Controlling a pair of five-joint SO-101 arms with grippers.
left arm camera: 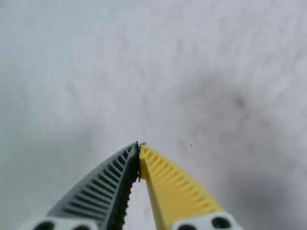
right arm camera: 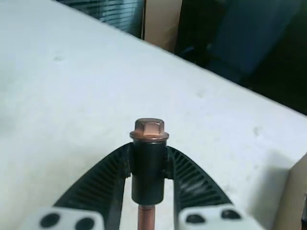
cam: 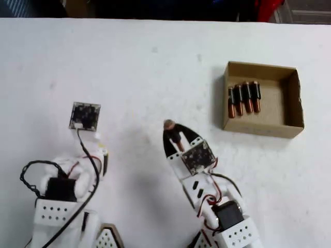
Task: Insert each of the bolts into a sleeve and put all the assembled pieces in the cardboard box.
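Note:
My right gripper (right arm camera: 148, 160) is shut on an assembled piece (right arm camera: 147, 163): a copper bolt with a hex head pushed through a black sleeve, its shank showing below the sleeve. From above, this gripper (cam: 175, 135) holds the piece (cam: 172, 130) near the table's middle, left of the cardboard box (cam: 289, 111). Several assembled pieces (cam: 244, 98) lie side by side in the box's left part. My left gripper (left arm camera: 139, 148) is shut with nothing in it, its grey and yellow fingertips meeting over bare white table. The left arm (cam: 72, 175) stands at the front left.
A corner of the cardboard box (right arm camera: 300, 191) shows in the right wrist view. The table's far edge (cam: 165, 19) runs along the back, with dark room clutter beyond. A small white base piece (cam: 106, 235) sits between the arms at the front.

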